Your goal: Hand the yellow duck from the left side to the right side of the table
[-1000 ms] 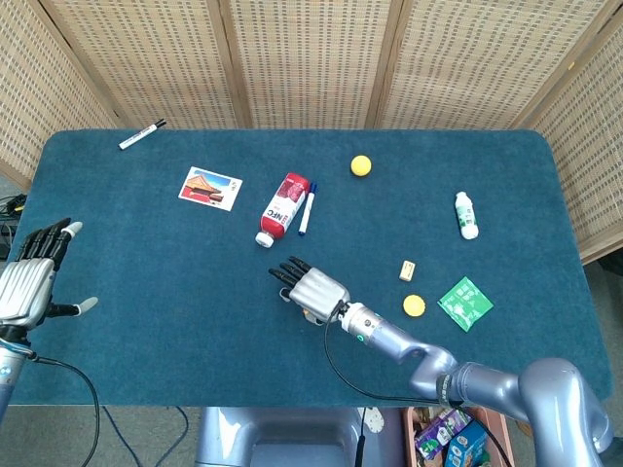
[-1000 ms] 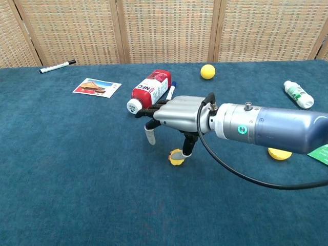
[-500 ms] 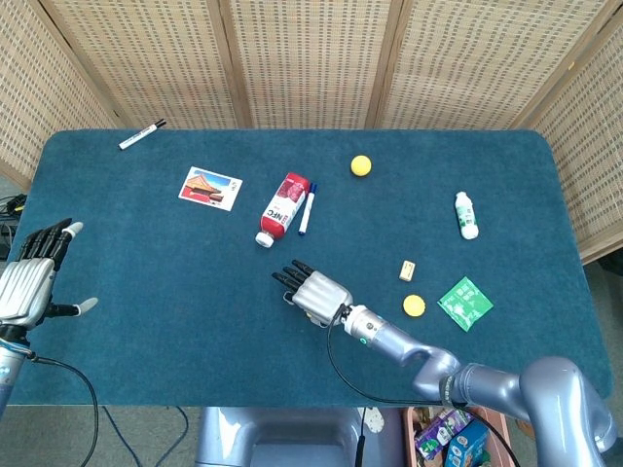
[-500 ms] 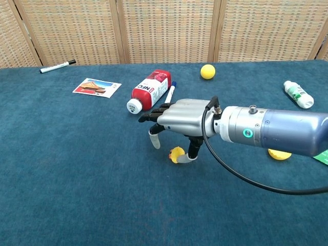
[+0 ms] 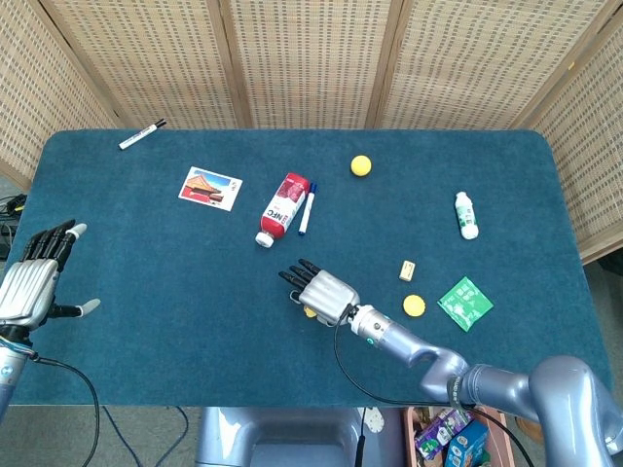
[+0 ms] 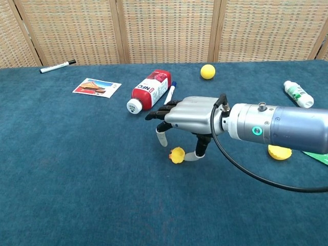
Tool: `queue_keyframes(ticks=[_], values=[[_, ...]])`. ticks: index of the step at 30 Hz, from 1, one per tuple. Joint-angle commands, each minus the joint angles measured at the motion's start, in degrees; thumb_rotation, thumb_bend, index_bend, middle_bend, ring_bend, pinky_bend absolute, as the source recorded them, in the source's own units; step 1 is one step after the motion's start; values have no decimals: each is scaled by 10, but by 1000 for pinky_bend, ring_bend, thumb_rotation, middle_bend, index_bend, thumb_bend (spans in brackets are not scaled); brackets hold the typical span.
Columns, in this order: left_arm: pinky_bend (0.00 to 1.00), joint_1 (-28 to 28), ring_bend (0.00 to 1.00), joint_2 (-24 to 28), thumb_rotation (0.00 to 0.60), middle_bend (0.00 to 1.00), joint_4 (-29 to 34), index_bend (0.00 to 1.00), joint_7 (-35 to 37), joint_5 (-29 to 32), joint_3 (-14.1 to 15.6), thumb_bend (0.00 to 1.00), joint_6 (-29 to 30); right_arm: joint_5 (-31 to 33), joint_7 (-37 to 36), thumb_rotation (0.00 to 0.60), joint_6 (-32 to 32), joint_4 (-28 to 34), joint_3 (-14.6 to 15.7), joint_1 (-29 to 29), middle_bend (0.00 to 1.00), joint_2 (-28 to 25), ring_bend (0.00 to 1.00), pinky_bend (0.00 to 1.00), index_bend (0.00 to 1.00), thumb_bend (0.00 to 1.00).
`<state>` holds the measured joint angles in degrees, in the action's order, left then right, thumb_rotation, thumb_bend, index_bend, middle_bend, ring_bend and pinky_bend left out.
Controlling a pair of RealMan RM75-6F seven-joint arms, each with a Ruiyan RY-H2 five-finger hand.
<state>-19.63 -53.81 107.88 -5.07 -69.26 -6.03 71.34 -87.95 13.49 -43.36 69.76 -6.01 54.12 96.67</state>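
While the right hand (image 6: pixel 192 118) hovers palm-down over the middle of the desk (image 5: pixel 146 263), toward its front edge, its fingers hang loosely apart and grasp nothing. The yellow duck (image 6: pixel 177 155) lies on the cloth directly beneath, just beside the tip of the downward-pointing thumb; whether the two touch cannot be told. Compared with a second ago, the right hand has drifted slightly toward the right edge, and the yellow duck has stayed in about the same spot, which suggests no secure pickup. The duck therefore appears still short of the right side, so the transfer is judged incomplete, and a firm grip looks necessary before any further carry.

Beyond the right hand, toward the far edge, lie a red bottle (image 5: pixel 283 208) and a blue pen (image 5: pixel 307 210) side by side. A yellow disc (image 5: pixel 415 305) sits nearer the right edge. At the left edge the left hand (image 5: pixel 31 282) stays raised, fingers spread, empty.
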Motion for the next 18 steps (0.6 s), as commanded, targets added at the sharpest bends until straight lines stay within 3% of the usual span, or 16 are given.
queue_keyframes(ticks=[1,18], values=[[0,1,0,0,600,0,0,0,0,-1,-1,0,1,1,2,600,1,-8,4,1,1,3,0,0,372,259],[0,1,0,0,600,0,-1,0,1,-1,-4,0,-8,1,-11,600,1,-34,18,6,1,17,0,0,388,262]])
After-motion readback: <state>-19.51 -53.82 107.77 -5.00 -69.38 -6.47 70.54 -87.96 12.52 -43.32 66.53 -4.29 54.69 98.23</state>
